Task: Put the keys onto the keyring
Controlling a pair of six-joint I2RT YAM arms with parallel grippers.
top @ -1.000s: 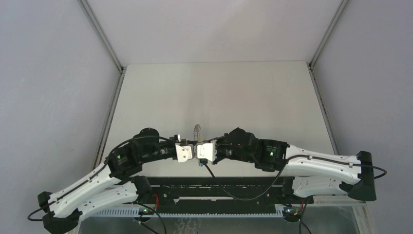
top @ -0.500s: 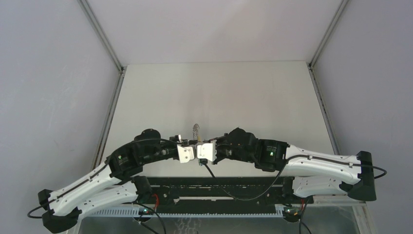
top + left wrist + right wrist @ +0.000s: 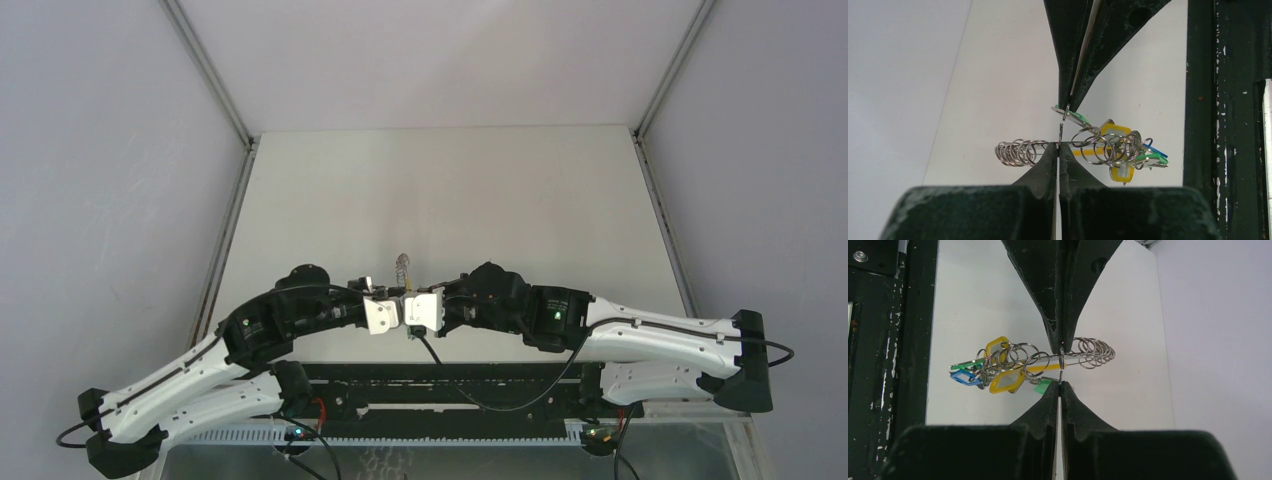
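Movement since a second ago is slight: left gripper (image 3: pixel 1058 145) edges right, still clamped on the keyring (image 3: pixel 1016 152); right gripper (image 3: pixel 1060 383) still pinches a green key (image 3: pixel 1042 386).

Left wrist cam: left gripper (image 3: pixel 1058 146) pokes in from bottom centre and right gripper (image 3: pixel 1068 106) from top centre, with the tips nearly meeting mid-frame. Keyring (image 3: pixel 1014 152) lies across betw them, coil end to the left. The keys (image 3: pixel 1147 156) are bunched on it to the right, w/ one key right at the upper tips. Right wrist cam = flipped: coil right of centre, keys left of centre. Top cam: arms reach in from the bottom corners and the grippers meet just below mid-frame, over the table (image 3: pixel 450 190) near its front edge. Keyring sticks up-frame from the meeting pt.
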